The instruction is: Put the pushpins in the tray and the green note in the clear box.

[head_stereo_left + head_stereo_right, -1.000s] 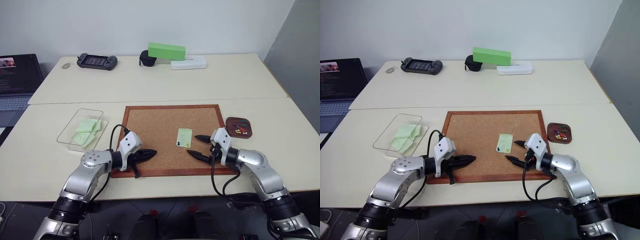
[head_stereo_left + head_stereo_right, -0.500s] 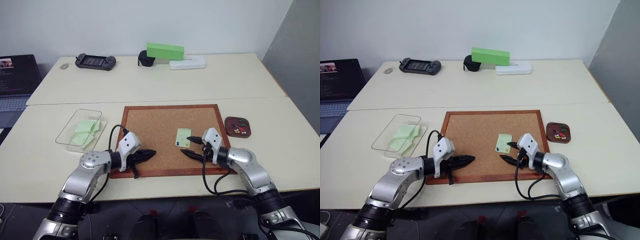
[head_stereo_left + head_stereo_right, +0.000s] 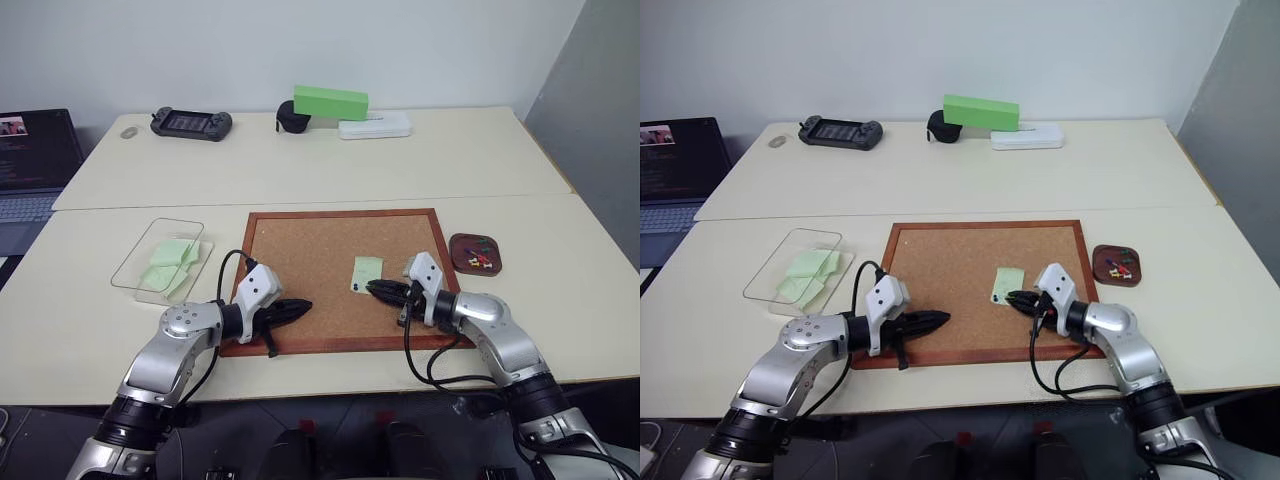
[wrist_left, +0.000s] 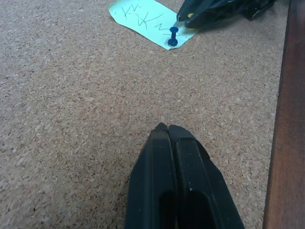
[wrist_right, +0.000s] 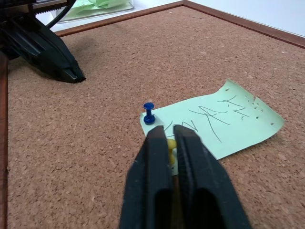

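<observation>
The green note point(image 3: 367, 271) lies on the corkboard point(image 3: 320, 250), with handwriting on it. A blue pushpin point(image 5: 148, 113) stands in its near corner. A yellow pushpin point(image 5: 170, 144) sits at the note's near edge, and my right gripper point(image 5: 167, 133) is shut on it. My left gripper point(image 3: 303, 306) is shut on nothing, low over the board's near left part, well apart from the note. The tray point(image 3: 463, 243) lies right of the board with several coloured pins in it. The clear box point(image 3: 135, 262) sits left of the board and holds green slips.
On the far table stand a bright green block point(image 3: 330, 101), a white case point(image 3: 375, 126), a black object point(image 3: 288, 119) and a game controller point(image 3: 190, 123). A laptop point(image 3: 35, 160) sits at the far left. A table seam runs behind the corkboard.
My right gripper moved left to the note's near edge and closed from open onto the yellow pushpin. The left gripper stayed still and shut.
</observation>
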{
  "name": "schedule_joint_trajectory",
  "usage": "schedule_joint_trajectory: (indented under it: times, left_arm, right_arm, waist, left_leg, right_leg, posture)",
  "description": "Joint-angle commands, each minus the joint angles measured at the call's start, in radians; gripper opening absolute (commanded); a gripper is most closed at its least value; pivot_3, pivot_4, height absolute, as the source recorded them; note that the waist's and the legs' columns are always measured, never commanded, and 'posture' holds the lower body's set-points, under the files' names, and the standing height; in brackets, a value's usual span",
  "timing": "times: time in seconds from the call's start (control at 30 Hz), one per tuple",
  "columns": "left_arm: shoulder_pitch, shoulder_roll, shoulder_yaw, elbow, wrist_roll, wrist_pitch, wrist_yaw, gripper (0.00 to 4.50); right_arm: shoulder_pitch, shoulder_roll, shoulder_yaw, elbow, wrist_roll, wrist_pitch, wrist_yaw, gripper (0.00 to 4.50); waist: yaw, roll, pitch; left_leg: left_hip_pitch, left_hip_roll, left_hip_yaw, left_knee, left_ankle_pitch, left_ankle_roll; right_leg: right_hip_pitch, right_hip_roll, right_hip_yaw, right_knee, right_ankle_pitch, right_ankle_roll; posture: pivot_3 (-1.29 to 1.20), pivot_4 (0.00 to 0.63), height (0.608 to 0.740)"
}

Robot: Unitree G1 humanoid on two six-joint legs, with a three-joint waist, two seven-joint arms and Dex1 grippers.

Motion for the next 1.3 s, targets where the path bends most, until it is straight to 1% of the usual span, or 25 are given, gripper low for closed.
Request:
schedule_joint_trajectory:
  times: [0.03,0.4,1.1,1.23,1.3]
  left_arm:
    - [0.025,0.006,-0.034,0.031,0.034,0.036,0.010,0.00]
    - [0.027,0.006,-0.038,0.029,0.031,0.051,0.014,0.00]
    - [0.022,0.008,-0.048,0.034,0.030,0.049,0.004,0.00]
    - [0.021,0.007,-0.051,0.037,0.032,0.045,0.002,0.00]
    - [0.021,0.007,-0.052,0.039,0.032,0.044,0.001,0.00]
  right_arm:
    - [-0.015,0.008,-0.013,-0.013,0.005,0.002,-0.001,0.03]
    - [-0.016,0.017,-0.065,-0.127,0.099,0.096,0.002,0.03]
    - [-0.003,-0.011,-0.079,-0.176,0.088,0.097,-0.027,0.03]
    - [0.005,-0.010,-0.092,-0.198,0.088,0.101,-0.049,0.03]
    - [0.006,-0.012,-0.122,-0.208,0.089,0.101,-0.083,0.03]
  waist:
    - [0.000,0.000,0.000]
    - [0.000,0.000,0.000]
    - [0.000,0.000,0.000]
    - [0.000,0.000,0.000]
    - [0.000,0.000,0.000]
  left_leg:
    - [0.000,0.000,0.000,0.000,0.000,0.000]
    - [-0.001,0.000,0.000,0.000,0.000,0.000]
    - [-0.001,0.000,0.000,0.000,0.000,0.000]
    - [-0.001,0.000,0.000,0.000,0.000,0.000]
    - [-0.001,0.000,0.000,0.000,0.000,0.000]
  right_leg:
    - [0.000,0.000,0.000,0.000,0.000,0.000]
    - [0.000,0.000,0.000,0.000,0.000,0.000]
    - [0.000,0.000,0.000,0.000,0.000,0.000]
    - [0.000,0.000,0.000,0.000,0.000,0.000]
    - [0.000,0.000,0.000,0.000,0.000,0.000]
  posture:
    - [0.00,0.150,0.740]
    - [0.00,0.150,0.740]
    - [0.00,0.150,0.740]
    - [0.00,0.150,0.740]
    - [0.00,0.150,0.740]
